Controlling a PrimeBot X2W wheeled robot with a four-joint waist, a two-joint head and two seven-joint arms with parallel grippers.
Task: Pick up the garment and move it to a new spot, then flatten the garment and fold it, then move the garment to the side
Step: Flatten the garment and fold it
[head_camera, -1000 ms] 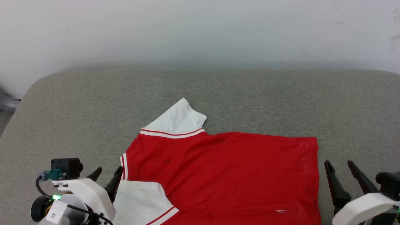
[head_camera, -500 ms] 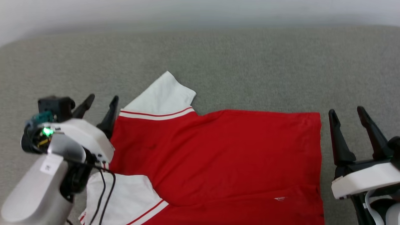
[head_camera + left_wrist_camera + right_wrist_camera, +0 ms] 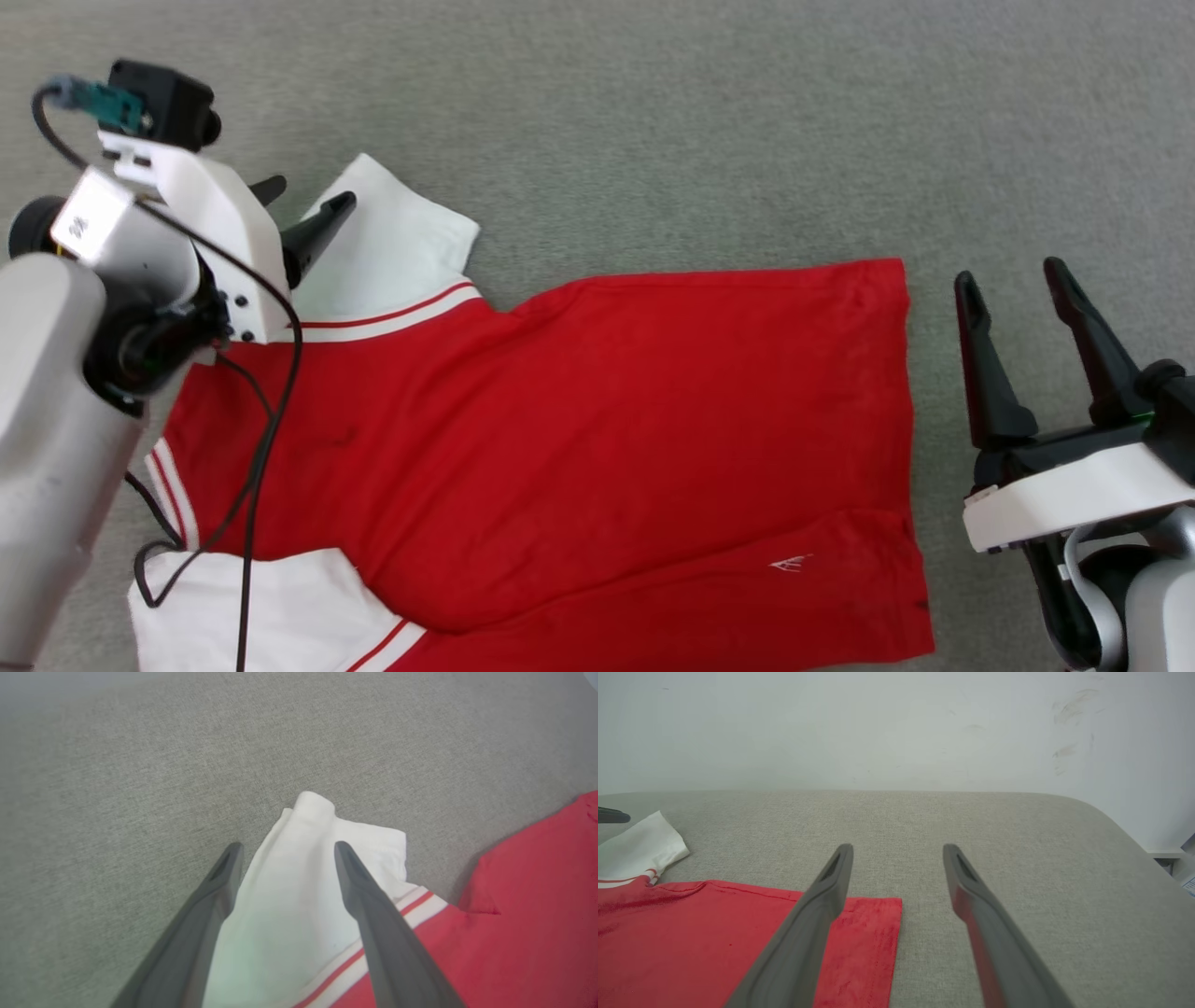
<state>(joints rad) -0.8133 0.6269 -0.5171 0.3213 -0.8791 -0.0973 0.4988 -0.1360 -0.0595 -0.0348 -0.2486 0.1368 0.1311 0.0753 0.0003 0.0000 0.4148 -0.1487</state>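
1 small white logo, unreadable, on red garment, grey surface beneath

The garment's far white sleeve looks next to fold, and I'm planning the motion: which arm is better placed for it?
Left. The left pincer, open, is right over that sleeve. The right pincer, also open, sits beside the hem of the garment, far from the sleeve.

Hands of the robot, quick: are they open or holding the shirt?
Left hand: open, at the jersey's white sleeve, holding nothing.
Right hand: open, beside the jersey, holding nothing.
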